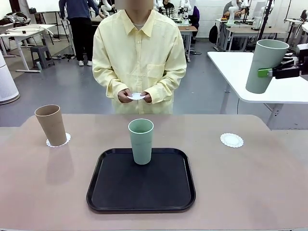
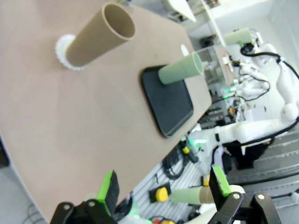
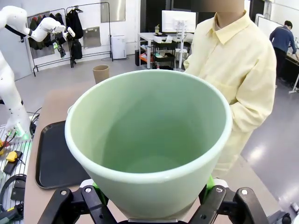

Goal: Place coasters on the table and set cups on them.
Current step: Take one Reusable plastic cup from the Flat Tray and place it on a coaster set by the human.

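Front view: lab [image 1: 211, 82], beige table [image 1: 250, 183], black tray [image 1: 144, 187]; R gripper [image 1: 267, 73] grips mint cup [image 1: 263, 62]; L gripper [image 2: 164, 184] released.

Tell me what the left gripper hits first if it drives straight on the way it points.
Most likely the black tray; the open left gripper points there, though depth is hard to judge.

a grey floor [image 1: 48, 96] holds white-topped tables [image 1: 236, 72], a grey stool [image 1: 42, 53] and a clothes rack [image 3: 73, 25].
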`<state>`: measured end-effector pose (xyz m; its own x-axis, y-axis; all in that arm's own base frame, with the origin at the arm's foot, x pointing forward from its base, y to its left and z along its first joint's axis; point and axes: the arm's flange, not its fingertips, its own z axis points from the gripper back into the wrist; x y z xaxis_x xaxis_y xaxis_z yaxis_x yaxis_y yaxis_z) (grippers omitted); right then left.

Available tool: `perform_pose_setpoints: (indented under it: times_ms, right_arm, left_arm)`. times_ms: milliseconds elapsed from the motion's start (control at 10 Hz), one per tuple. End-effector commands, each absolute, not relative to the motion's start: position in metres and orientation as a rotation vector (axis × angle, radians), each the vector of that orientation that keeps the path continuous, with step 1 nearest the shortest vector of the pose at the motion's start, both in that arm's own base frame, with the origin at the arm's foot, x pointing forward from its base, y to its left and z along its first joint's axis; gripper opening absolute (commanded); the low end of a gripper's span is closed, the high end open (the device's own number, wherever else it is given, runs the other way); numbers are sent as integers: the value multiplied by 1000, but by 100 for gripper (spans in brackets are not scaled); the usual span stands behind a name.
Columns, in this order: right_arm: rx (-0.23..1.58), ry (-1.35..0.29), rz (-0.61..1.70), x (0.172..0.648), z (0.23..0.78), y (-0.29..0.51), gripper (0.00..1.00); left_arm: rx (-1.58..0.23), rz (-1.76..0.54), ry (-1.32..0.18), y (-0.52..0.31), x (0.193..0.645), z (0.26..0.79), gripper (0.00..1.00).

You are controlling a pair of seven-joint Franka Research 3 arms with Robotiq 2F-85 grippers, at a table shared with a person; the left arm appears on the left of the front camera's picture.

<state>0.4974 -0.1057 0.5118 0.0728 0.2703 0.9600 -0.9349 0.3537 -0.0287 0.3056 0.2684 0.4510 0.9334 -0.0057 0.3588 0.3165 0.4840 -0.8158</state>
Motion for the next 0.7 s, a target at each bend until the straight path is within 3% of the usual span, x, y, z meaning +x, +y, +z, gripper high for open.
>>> perform_pose_setpoints:
  times_ms: [0, 200, 400, 600]
  right_arm:
    - [752, -1140, 1050, 497, 514, -106, 85]
    - [753, -1136, 1047, 497, 512, -106, 85]
    - [782, -1066, 1017, 542, 465, -111, 85]
    - [752, -1019, 1045, 553, 416, -105, 85]
  left_arm:
    - [-1070, -184, -336, 268, 305, 454, 100]
    - [-1070, -184, -336, 268, 305, 454, 100]
    - [-1070, -184, -336, 268, 305, 454, 100]
    - [-1070, -184, -336, 268, 305, 454, 100]
